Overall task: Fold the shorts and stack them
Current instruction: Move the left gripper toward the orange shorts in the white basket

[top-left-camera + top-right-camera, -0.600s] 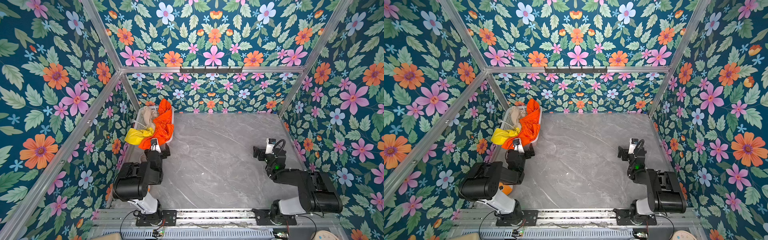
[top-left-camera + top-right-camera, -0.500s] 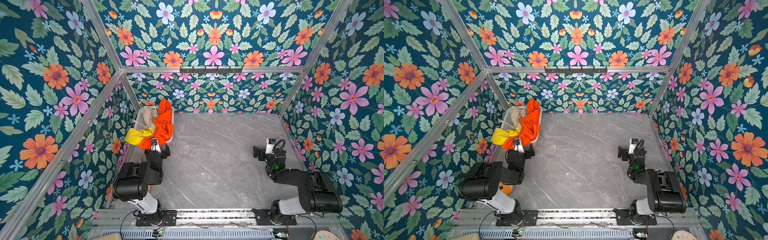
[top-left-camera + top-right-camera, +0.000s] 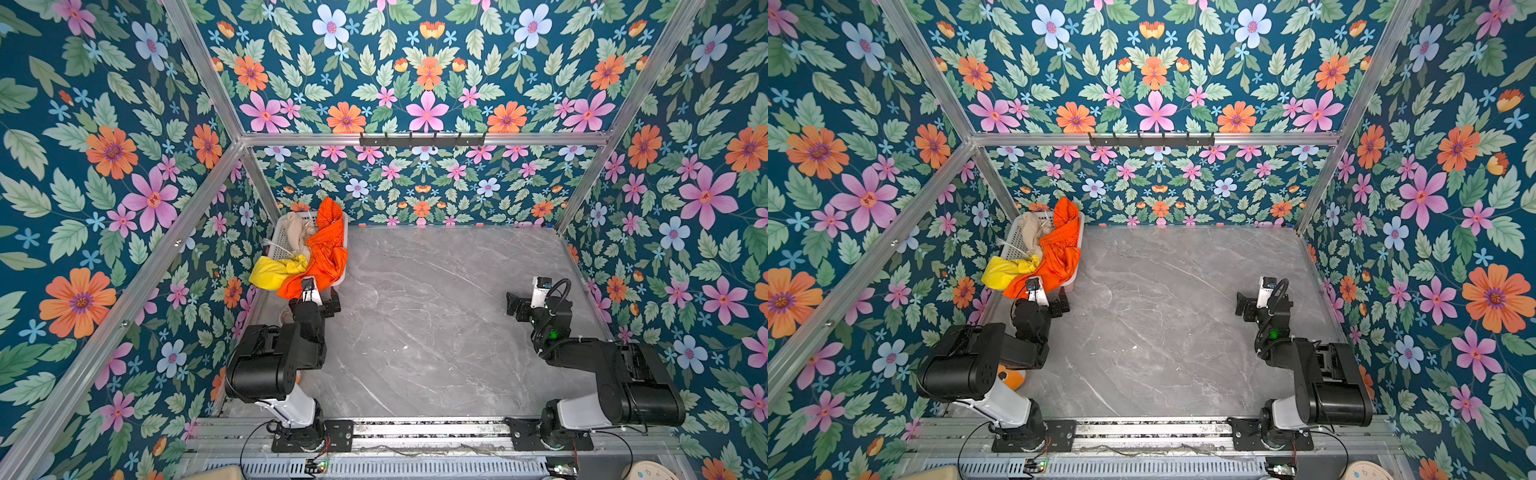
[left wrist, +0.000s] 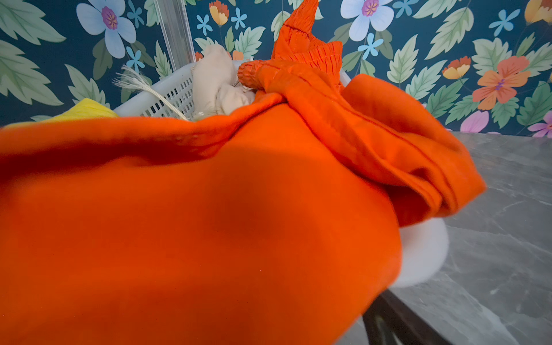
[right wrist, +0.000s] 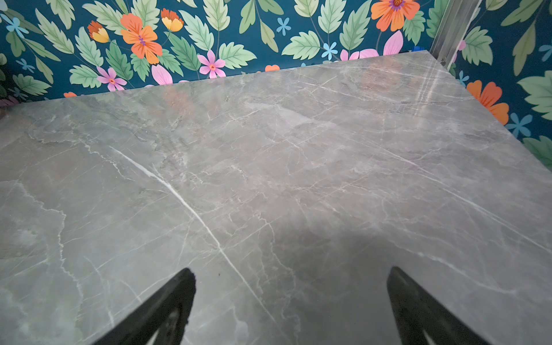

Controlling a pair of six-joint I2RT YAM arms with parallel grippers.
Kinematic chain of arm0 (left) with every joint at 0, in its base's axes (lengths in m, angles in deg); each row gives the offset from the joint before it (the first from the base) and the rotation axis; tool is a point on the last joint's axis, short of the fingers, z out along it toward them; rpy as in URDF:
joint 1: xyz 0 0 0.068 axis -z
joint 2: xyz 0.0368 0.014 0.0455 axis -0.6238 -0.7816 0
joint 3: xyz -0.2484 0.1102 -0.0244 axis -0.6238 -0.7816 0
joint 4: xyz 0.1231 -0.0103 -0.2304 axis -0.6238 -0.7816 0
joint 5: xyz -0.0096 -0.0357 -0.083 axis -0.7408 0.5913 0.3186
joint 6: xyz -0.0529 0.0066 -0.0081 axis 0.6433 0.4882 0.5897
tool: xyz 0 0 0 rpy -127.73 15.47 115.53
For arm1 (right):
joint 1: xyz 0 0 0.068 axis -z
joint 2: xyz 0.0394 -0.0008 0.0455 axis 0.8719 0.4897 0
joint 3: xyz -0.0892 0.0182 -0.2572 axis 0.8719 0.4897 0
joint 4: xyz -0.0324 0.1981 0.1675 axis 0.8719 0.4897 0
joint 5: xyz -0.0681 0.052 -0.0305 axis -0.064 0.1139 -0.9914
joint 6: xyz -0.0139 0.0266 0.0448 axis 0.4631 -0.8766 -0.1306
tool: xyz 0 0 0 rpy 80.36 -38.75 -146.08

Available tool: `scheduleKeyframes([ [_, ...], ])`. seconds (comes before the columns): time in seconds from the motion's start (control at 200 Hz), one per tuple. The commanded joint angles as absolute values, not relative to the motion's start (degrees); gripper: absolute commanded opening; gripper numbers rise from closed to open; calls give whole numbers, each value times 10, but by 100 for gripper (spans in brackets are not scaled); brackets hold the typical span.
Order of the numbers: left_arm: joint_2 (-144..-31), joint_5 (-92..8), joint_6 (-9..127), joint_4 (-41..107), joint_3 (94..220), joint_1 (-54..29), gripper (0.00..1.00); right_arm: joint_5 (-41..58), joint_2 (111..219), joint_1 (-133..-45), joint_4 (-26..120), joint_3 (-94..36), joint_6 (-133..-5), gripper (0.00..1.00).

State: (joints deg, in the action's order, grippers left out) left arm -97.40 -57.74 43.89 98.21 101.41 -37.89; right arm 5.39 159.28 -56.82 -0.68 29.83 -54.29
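Right wrist: pincer (image 5: 290, 270) splayed above table (image 5: 268, 149)

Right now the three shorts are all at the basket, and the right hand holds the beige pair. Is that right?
No. The right hand holds nothing: the right wrist view shows it open over the bare table. The beige pair is in the basket.

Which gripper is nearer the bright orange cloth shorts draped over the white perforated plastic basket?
Left. The left gripper sits at the hanging hem of the bright orange shorts by the white basket; the right gripper is far across the grey marble table.
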Motion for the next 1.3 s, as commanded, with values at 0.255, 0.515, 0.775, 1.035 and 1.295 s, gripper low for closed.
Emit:
scheduleKeyframes([
  [0.255, -973, -579, 435, 993, 1014, -380, 100, 49, 1592, -568, -19, 297, -540, 99],
  [0.515, -973, -579, 435, 993, 1014, -380, 100, 49, 1593, -568, -20, 297, -540, 99],
  [0.775, -974, -579, 435, 993, 1014, -380, 100, 50, 1592, -568, -18, 296, -540, 99],
  [1.035, -965, -579, 438, 1001, 1006, -380, 100, 50, 1592, -568, -19, 297, -540, 99],
  [1.295, -805, -579, 467, 835, 1010, -379, 92, 78, 1459, -568, 254, 203, -560, 99],
])
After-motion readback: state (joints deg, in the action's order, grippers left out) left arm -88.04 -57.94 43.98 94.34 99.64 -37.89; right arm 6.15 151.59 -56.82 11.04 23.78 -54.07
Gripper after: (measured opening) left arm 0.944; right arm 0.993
